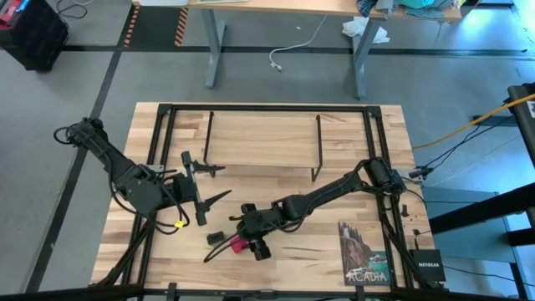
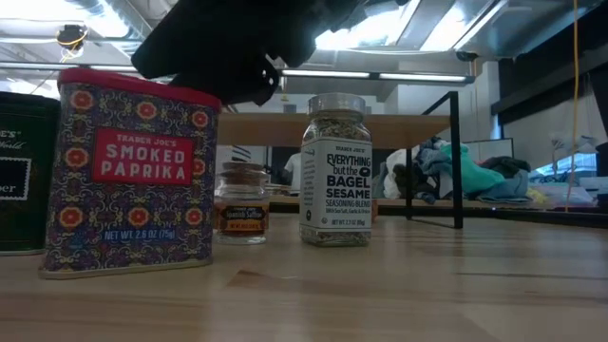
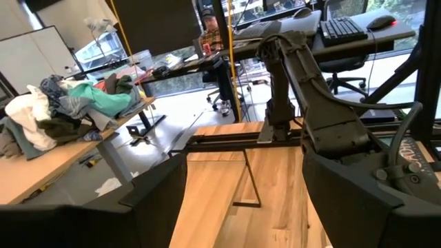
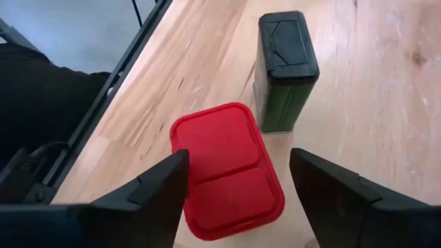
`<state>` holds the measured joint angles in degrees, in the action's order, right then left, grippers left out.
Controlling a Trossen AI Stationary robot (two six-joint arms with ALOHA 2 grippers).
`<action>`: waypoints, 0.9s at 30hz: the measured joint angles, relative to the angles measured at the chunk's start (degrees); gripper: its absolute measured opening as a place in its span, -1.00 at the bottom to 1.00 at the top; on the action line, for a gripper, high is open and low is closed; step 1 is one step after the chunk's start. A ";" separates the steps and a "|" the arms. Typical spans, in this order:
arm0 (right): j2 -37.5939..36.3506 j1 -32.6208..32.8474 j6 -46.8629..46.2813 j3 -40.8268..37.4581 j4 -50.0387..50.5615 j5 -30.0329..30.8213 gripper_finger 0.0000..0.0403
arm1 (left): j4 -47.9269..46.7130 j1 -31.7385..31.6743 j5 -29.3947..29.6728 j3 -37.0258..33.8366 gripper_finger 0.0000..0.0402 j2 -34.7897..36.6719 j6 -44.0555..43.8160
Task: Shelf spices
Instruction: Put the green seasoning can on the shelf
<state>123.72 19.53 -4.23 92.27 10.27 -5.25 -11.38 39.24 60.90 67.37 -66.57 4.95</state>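
On the table (image 1: 334,242), a dark square tin (image 4: 284,69) stands just beside the red square tin (image 4: 226,169), with a small jar (image 2: 240,203) and a white-capped clear jar (image 2: 335,171) nearby and the shelf (image 1: 261,142) well apart. The right gripper (image 4: 238,186) hangs above the red tin, fingers spread wide either side, holding nothing. The left gripper (image 1: 207,180) waits open, empty.

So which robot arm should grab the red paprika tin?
The right one. Its gripper hangs open right above the red tin, fingers on either side. The left gripper waits farther off, near the shelf.
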 joint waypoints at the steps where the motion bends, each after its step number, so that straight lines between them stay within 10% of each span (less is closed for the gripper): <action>1: 0.00 0.00 0.00 0.00 -0.05 0.29 0.28 | 0.00 0.00 -0.01 0.00 0.41 0.00 0.00; 13: -1.49 0.46 7.10 10.03 8.76 1.83 0.29 | -0.02 -0.02 -0.02 0.02 0.41 0.00 0.11; 27: -3.64 4.41 25.94 36.74 34.15 30.19 0.29 | -6.67 0.10 7.96 0.07 0.41 0.04 -6.10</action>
<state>120.08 23.94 21.71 129.01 44.42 24.94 -18.04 39.34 68.86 67.44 -66.52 -1.15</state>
